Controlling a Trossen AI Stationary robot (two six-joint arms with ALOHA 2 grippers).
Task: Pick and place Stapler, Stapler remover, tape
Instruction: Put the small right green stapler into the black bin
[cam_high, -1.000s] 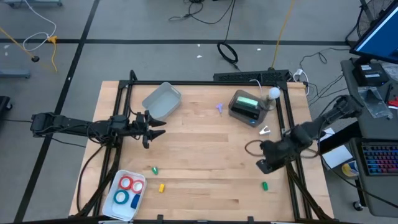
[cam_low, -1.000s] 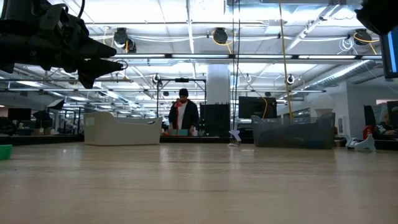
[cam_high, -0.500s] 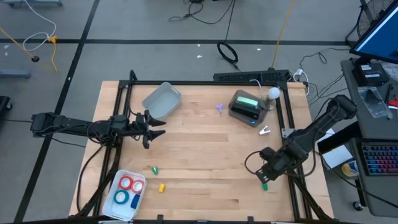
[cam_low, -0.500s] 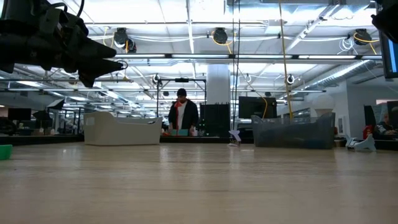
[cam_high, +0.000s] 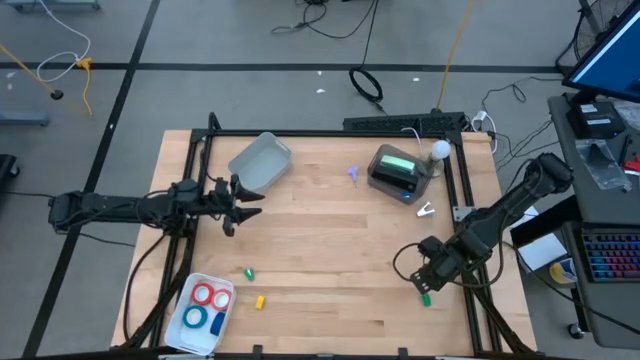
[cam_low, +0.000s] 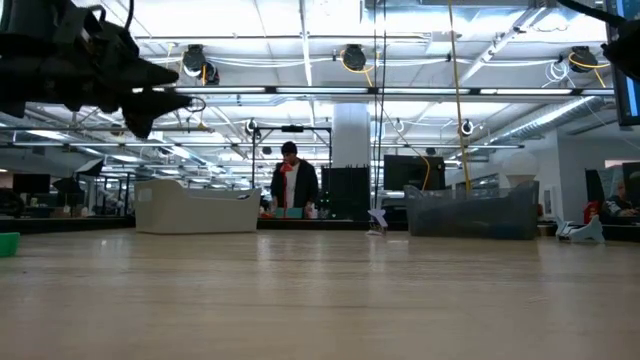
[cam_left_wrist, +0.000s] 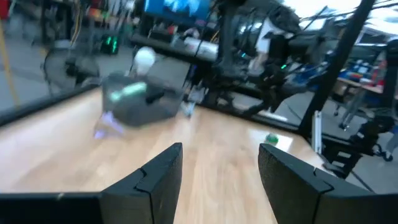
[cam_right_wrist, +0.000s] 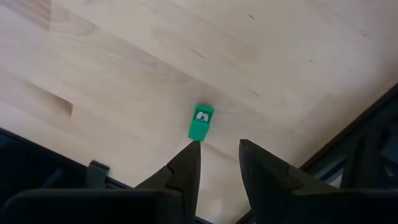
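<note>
My right gripper is open and points down over a small green block that lies flat on the table near its near right corner. The block lies just beyond one fingertip, and I cannot tell if they touch. My left gripper is open and empty, held above the table's left side; it also shows in its wrist view and the low view. Red tape rolls, a teal tape roll and a dark blue thing lie in a white tray at the near left corner.
A grey bin stands at the far left and a dark bin with a green thing inside at the far right. A purple piece, a white piece, a green piece and a yellow piece lie on the wood. A black frame runs along the table's edges.
My right gripper has gone toward the table's near edge and tipped down, and now stands over the small green block. The block and the other things have stayed in place.
</note>
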